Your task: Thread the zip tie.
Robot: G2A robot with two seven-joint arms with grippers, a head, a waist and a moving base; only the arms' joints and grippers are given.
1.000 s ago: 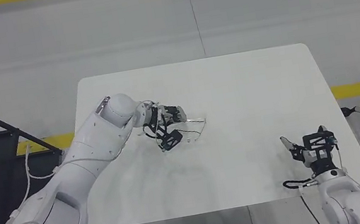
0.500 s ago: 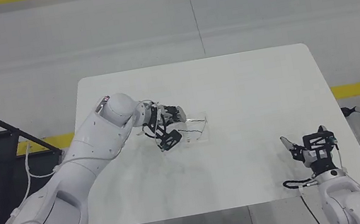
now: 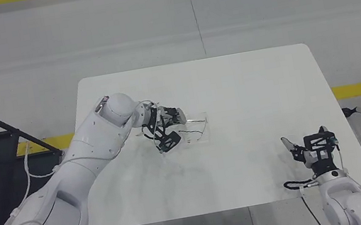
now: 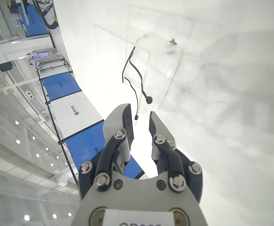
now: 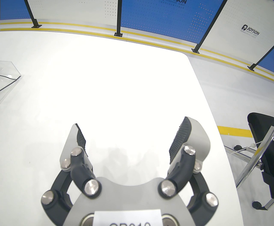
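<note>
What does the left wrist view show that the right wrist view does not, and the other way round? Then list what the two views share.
Left wrist view, not the right: the left hand, fingers a little apart, pointing at black zip ties with their heads and curved straps in plain sight.
Right wrist view, not the left: the right hand, wide open above the table, and a black chair beside it.
Both: the table and the clear tray with the zip ties; the right wrist view catches just its corner and two black strands.
</note>
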